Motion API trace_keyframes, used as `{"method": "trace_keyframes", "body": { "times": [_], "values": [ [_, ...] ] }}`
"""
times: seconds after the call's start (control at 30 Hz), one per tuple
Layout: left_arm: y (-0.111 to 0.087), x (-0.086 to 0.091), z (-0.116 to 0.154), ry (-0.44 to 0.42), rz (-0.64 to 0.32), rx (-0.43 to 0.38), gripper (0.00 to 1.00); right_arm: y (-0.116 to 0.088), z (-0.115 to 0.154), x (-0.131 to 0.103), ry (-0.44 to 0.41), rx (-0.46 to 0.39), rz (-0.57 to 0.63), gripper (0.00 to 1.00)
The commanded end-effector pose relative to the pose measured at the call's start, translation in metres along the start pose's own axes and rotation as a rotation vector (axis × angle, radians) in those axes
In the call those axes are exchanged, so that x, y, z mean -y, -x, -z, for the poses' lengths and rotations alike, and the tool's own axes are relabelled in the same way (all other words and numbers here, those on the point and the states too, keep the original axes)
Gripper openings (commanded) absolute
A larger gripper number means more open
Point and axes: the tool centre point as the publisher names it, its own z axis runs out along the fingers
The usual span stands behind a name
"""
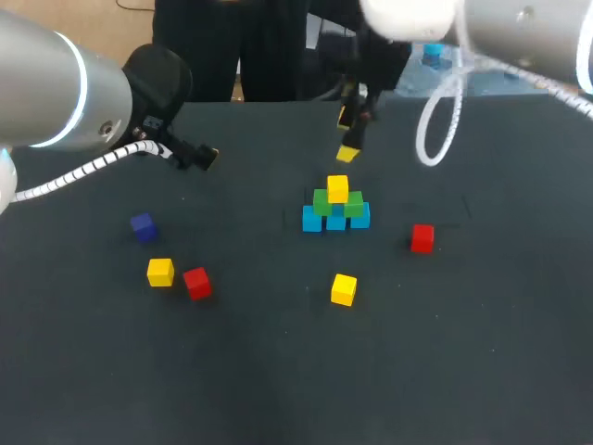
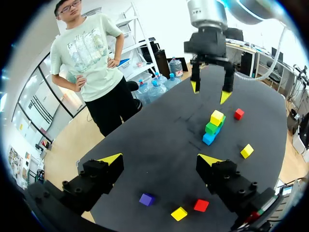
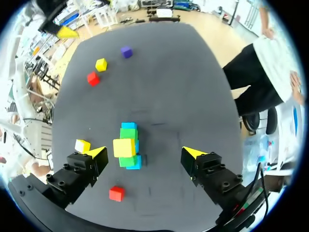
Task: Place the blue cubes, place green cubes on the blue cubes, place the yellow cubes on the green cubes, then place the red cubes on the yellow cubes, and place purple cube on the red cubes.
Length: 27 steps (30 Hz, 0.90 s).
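A small pyramid stands mid-table: three blue cubes [image 1: 335, 222] in a row, two green cubes [image 1: 322, 201] on them, and one yellow cube [image 1: 337, 188] on top. My right gripper [image 1: 348, 135] hangs open just above and behind it, clear of the yellow cube [image 3: 124, 147], which shows below and between its fingers [image 3: 193, 153]. Loose on the table are a purple cube [image 1: 143, 226], a yellow cube [image 1: 160, 272], a red cube [image 1: 196, 282], another yellow cube [image 1: 344, 288] and another red cube [image 1: 422, 237]. My left gripper [image 1: 199, 156] is open and empty at the far left.
The dark table [image 1: 463, 352] has free room along its front and right. In the left wrist view the purple cube [image 2: 146, 199], yellow cube [image 2: 179, 213] and red cube [image 2: 201, 205] lie under my left gripper [image 2: 160, 159].
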Motion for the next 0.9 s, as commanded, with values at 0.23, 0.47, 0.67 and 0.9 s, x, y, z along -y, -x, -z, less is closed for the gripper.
{"method": "trace_keyframes", "body": {
  "times": [0.23,0.47,0.67,0.9],
  "values": [
    [0.000,0.000,0.000,-0.001,-0.001,0.002,1.00,-0.019,0.070,-0.054,-0.242,0.304,-0.028,1.00],
    [0.000,0.000,0.000,-0.001,-0.001,0.002,1.00,-0.024,0.093,-0.084,-0.318,0.356,-0.012,1.00],
    [0.000,0.000,0.000,-0.001,-0.001,0.002,1.00,-0.023,0.058,-0.117,-0.222,0.258,0.057,1.00],
    [0.000,0.000,0.000,-0.001,-0.001,0.002,1.00,-0.018,0.027,-0.140,-0.135,0.218,0.083,1.00]
  ]
}}
